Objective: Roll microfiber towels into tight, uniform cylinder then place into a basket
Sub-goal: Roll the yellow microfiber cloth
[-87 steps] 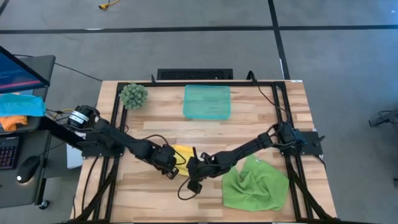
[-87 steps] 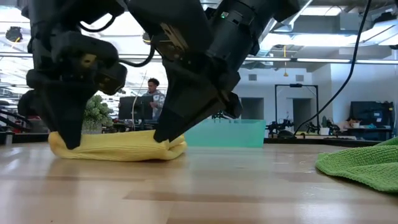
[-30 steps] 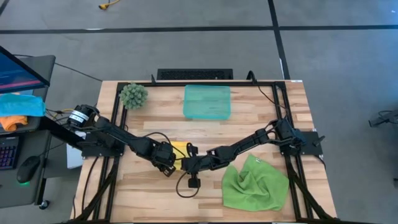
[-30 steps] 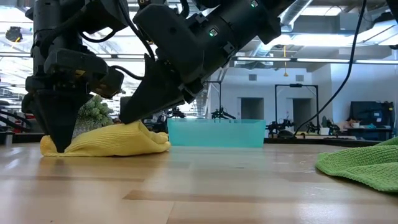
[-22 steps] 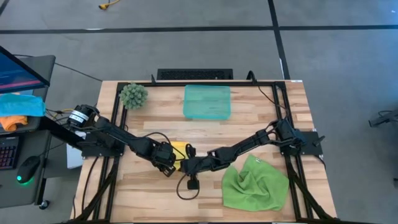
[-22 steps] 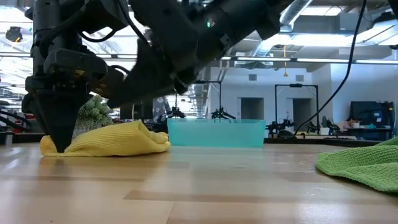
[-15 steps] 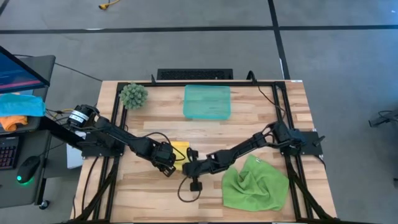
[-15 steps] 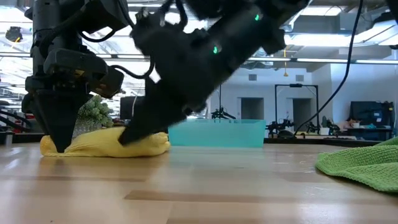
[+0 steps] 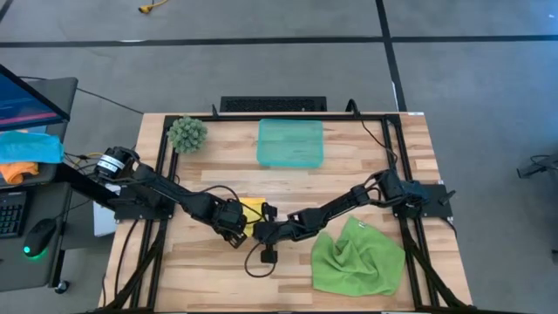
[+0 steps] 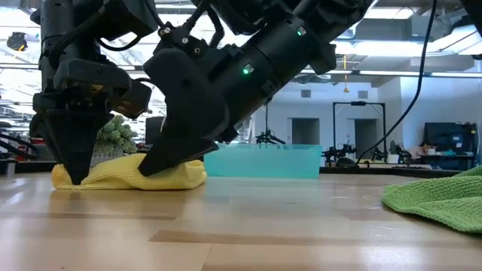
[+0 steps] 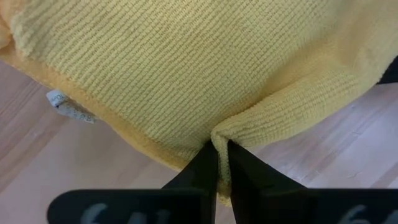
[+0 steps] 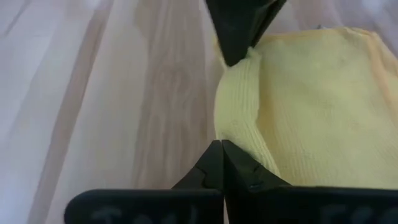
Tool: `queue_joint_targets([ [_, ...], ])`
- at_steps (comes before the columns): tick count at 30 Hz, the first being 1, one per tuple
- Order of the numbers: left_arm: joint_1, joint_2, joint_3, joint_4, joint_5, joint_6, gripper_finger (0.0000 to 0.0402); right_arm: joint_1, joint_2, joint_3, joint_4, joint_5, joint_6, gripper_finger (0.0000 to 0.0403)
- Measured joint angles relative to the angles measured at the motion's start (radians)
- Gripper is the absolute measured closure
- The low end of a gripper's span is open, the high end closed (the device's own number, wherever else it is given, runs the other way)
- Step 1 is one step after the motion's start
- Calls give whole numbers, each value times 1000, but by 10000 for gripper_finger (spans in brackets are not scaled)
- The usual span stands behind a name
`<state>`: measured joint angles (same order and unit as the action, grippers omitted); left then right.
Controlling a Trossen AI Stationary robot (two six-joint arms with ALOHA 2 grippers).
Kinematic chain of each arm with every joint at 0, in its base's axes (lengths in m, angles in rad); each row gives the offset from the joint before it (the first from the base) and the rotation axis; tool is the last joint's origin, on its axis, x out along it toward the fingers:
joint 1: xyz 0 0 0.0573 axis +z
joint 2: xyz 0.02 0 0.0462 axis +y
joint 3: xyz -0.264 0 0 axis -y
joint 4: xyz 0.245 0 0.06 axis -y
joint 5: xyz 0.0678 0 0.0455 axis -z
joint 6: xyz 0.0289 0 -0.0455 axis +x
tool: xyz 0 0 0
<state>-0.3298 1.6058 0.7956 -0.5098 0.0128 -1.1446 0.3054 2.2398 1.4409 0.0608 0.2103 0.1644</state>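
My left gripper point(image 11: 216, 163) pinches one end of the yellow towel point(image 10: 128, 172), my closed right gripper point(image 12: 219, 163) presses its other end; its long axis runs between them. The towel lies half-rolled and lumpy, well short of the basket point(image 9: 290, 142), roughly equally near both arms.

floor: grey with dark seams point(image 9: 261, 39) | table: pale wood planks point(image 9: 218, 270) | ceiling: bright strip lights point(image 10: 392, 13)
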Motion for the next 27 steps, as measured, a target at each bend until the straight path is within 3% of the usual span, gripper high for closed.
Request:
queue_joint_targets([
  [11, 0, 0, 0, -1, 1, 1, 386, -6, -1, 5, -41, 151, 84, 388],
  [16, -3, 0, 0, 1, -2, 2, 386, -34, -2, 6, -117, 155, 176, 390],
  [27, -5, 0, 0, 6, -6, 107, 369, -32, -3, 7, -139, 155, 178, 391],
])
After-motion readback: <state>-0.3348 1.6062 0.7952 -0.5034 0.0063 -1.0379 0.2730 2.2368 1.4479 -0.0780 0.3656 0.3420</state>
